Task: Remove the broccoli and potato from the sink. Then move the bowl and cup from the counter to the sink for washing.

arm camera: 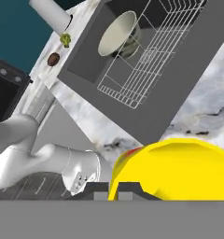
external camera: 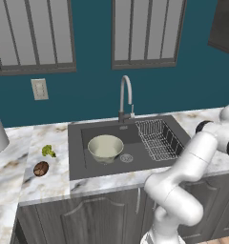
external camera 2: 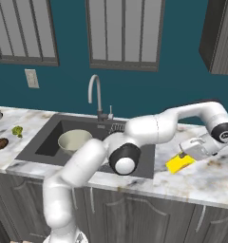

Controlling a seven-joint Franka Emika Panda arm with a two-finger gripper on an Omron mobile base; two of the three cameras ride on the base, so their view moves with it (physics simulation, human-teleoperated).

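Already you had most of the job behind you: on the left stretch of the white marble counter (external camera: 45, 186) the tiny yellow-green broccoli floret (external camera: 48, 151) sat just beside the small reddish-brown potato (external camera: 41, 168), both outside the dark grey recessed sink (external camera: 78, 157), and the wide cream bowl (external camera: 105, 147) stood in the basin next to the round drain, with the wire rack (external camera: 157, 139) to its right. The step in hand, as I judged it, was fetching the small bright yellow cup (external camera 2: 180, 164), which the two-finger gripper held by its wall, tilted above the counter right of the sink. To do it well, you needed the rim or wall seated squarely between the tips before lifting, then a carry high enough to pass the basin edge and the rack, setting down in the open floor beside the bowl. The left base view gave the vegetables and bowl plainly; the right base view gave the gripper holding the cup; the hand view showed the cup (arm camera: 179, 168) looming close against the fingertips (arm camera: 129, 188).
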